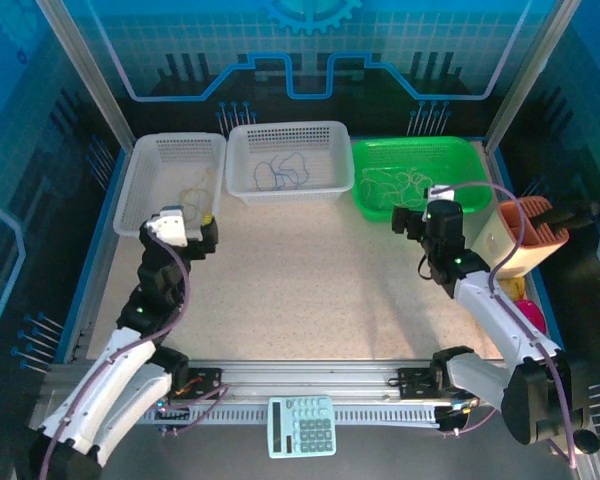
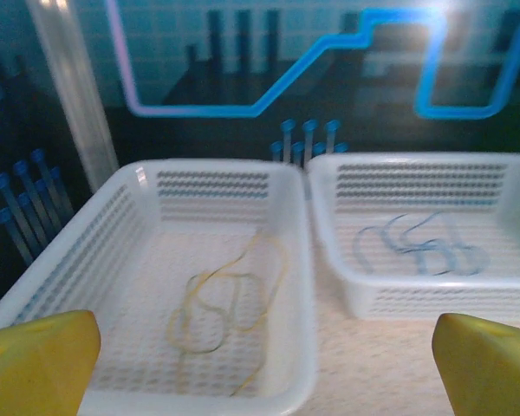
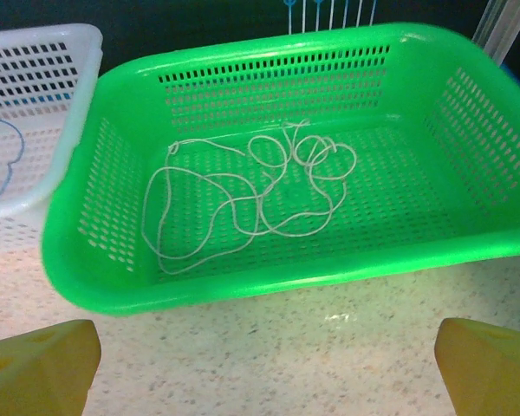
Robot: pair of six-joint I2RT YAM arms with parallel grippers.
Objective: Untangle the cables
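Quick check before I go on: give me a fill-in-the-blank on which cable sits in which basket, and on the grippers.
1. The blue cable lies in the ____ basket of the row.
2. The pale cable lies in the ____ basket.
3. The yellow cable lies in the ____ basket of the row.
4. The left gripper and right gripper are both ____.
Missing: middle, green, left, open.

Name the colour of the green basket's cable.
Pale white; the cable shows best in the right wrist view.

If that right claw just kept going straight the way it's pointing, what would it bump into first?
Probably the near wall of the green basket; the open right gripper faces it, though depth is unclear.
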